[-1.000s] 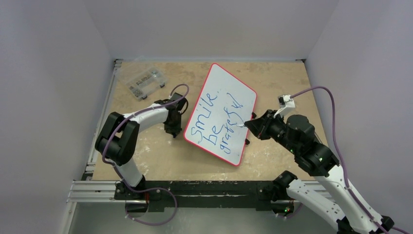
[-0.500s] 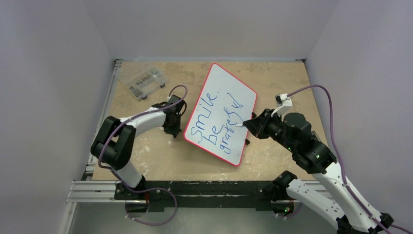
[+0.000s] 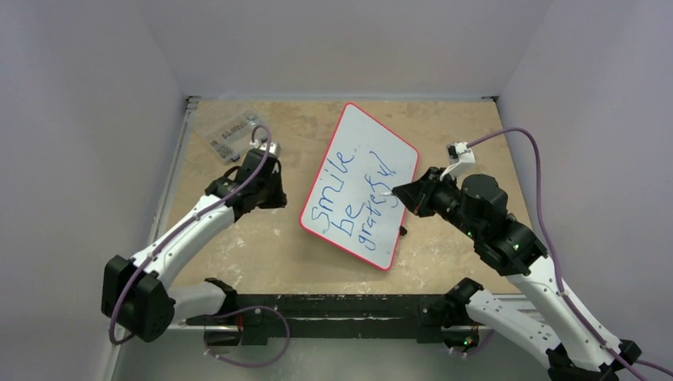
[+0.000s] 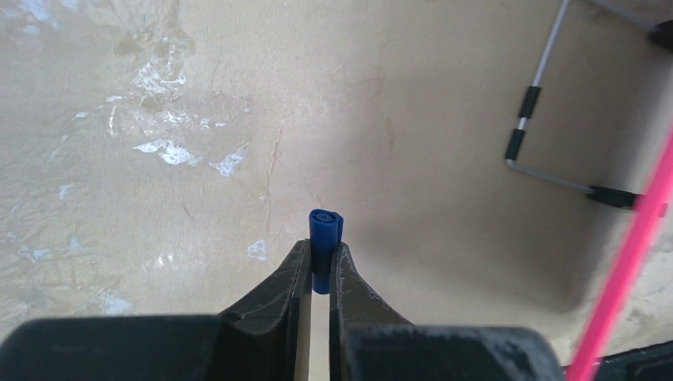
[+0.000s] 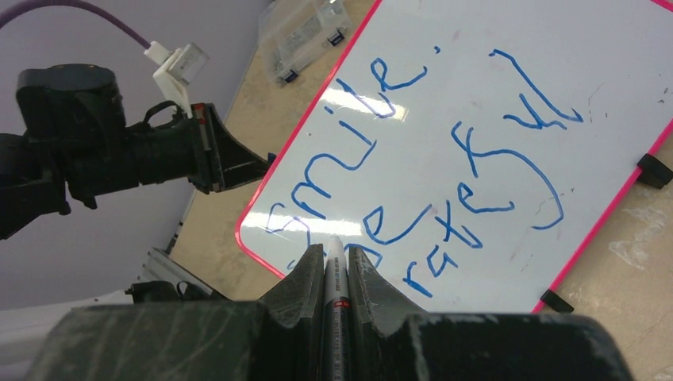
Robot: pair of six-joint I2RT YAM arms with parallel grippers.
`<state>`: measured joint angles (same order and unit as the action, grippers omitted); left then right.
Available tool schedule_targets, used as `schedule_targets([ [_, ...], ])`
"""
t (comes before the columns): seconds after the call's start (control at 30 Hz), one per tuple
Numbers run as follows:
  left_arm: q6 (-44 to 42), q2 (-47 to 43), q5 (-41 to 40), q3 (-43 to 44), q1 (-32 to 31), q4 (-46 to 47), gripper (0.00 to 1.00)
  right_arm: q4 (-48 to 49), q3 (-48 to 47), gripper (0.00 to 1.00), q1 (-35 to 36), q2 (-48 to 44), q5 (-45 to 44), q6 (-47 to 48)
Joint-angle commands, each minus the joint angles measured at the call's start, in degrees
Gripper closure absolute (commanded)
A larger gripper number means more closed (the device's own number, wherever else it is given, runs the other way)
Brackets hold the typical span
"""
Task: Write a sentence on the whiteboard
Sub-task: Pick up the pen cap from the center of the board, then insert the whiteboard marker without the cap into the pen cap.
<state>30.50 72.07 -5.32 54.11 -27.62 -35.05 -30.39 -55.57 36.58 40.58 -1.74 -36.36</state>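
Observation:
The whiteboard with a red rim stands tilted in the middle of the table. The sentence on it reads "smile be grateful" in blue, also in the right wrist view. My right gripper is shut on a white marker, whose end points at the board's right side; I cannot tell if it touches. My left gripper is shut on a blue marker cap above bare table, left of the board's red rim. In the top view the left gripper is apart from the board.
A clear plastic compartment box lies at the table's far left. The board's wire stand and black feet rest on the tan table. Grey walls close in three sides.
My left arm has drawn back from the board's left edge, straight up, with its elbow swung down to the near left. My right gripper has shifted slightly up with the marker.

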Motion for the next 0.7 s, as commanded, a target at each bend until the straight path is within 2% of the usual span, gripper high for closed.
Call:
schedule_targets([
  [0.0,1.3,-7.8,1.3,1.9,0.8,-1.1,1.00,4.8,-3.8,1.00,-0.2,1.7,1.6,2.5],
  [0.33,4.8,-22.7,7.1,3.8,1.3,2.2,1.00,17.3,-0.3,1.00,-0.2,-0.7,6.0,-4.3],
  [0.53,14.4,-27.1,11.3,4.0,1.3,7.9,1.00,28.4,2.6,1.00,-0.2,-0.3,8.8,-8.3],
  [0.67,22.9,-28.9,13.2,1.1,1.3,17.7,1.00,35.4,5.1,1.00,-0.2,-0.7,8.6,-10.0],
])
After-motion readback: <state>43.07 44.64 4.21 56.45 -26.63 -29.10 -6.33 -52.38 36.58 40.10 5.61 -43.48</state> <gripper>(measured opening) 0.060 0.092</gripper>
